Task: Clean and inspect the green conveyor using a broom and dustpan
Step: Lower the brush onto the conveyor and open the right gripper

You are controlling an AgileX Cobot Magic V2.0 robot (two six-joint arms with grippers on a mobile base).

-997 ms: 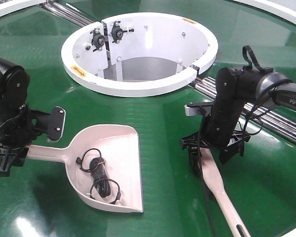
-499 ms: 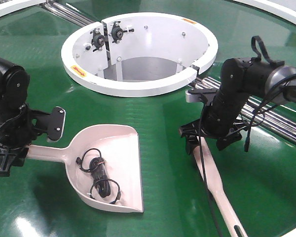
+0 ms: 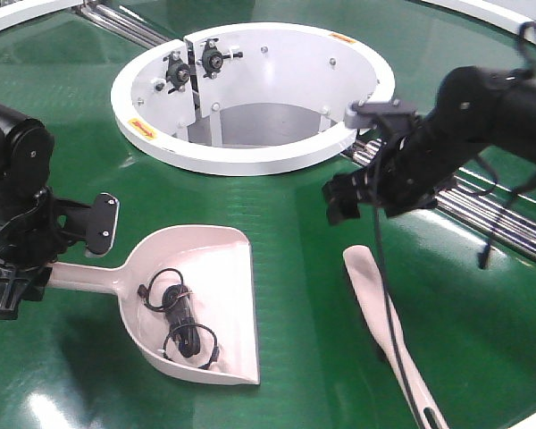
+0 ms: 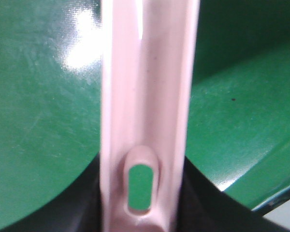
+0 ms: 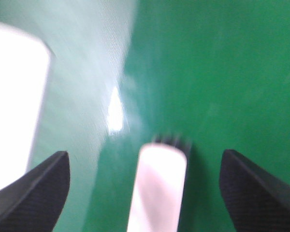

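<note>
dustpan (image 3: 205,295) held, broom (image 3: 380,313) lying loose on the green conveyor (image 3: 295,232)
left gripper (image 3: 18,284) is clamped on the dustpan handle, right gripper (image 3: 344,198) hangs wide open above the broom tip, not touching it

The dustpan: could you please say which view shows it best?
The exterior front-facing view: the dustpan shows scoop, lip and handle. The left wrist view shows only its handle with hang hole; the right wrist view, only part of its scoop.
</note>
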